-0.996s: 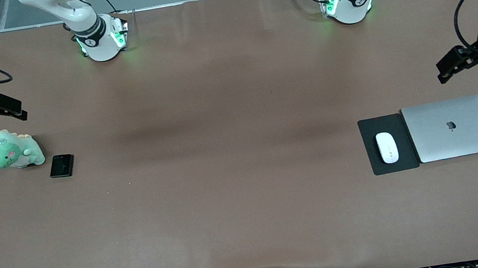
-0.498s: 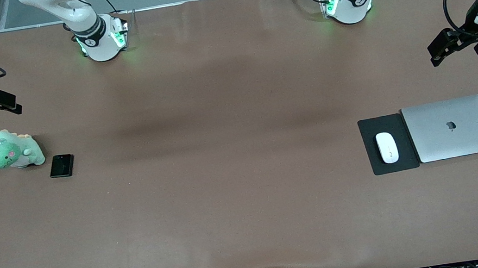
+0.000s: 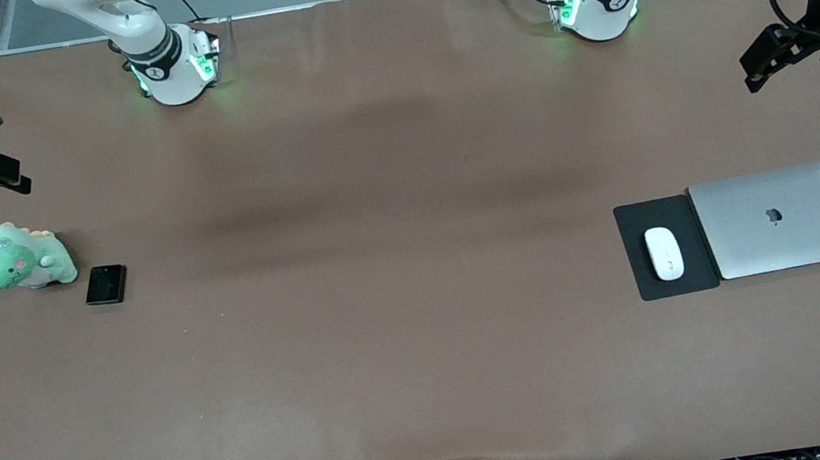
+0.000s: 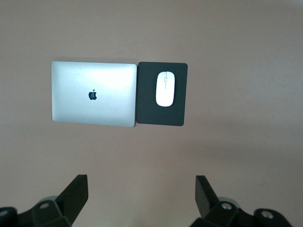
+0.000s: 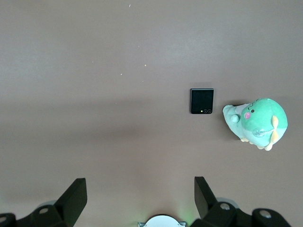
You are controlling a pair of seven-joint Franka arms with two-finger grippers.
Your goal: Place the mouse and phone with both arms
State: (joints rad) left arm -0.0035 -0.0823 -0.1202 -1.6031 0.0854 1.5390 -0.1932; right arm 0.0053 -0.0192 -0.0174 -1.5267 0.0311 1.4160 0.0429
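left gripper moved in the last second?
Yes. The left gripper has risen in the front view, away from the laptop and toward the robots' side of the table; jaws open, nothing held.

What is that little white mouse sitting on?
The mouse lies on a flat black pad, which rests on the brown table right beside a closed silver laptop. Whatever is under the pad is covered.
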